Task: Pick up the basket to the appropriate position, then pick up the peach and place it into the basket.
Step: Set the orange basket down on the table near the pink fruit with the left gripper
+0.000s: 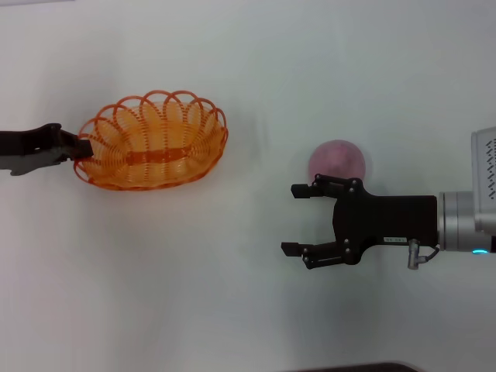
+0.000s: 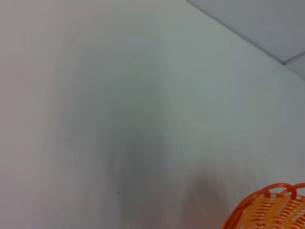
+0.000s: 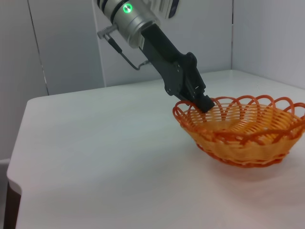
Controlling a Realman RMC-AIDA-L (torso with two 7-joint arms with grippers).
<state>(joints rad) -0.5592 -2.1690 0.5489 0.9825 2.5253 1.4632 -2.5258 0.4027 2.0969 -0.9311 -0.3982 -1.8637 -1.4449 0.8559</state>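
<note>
Two claws are working: the left claw is pinching the oval orange looped-wire basket by its scalloped rim, positioning it on the white surface. The right claw is hovering spread just beside the round pinkish-purple peach, apparently readying a grasp.

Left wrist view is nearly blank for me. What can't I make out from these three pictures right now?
- Left wrist view: only a corner of the basket shows; the frame's edge cuts off the rest.
- Left tool: its tip sits at the basket rim, but the finger closure is hidden by its own body.
- Peach: its near side is covered by the open right tool; absent from both wrist views.
</note>
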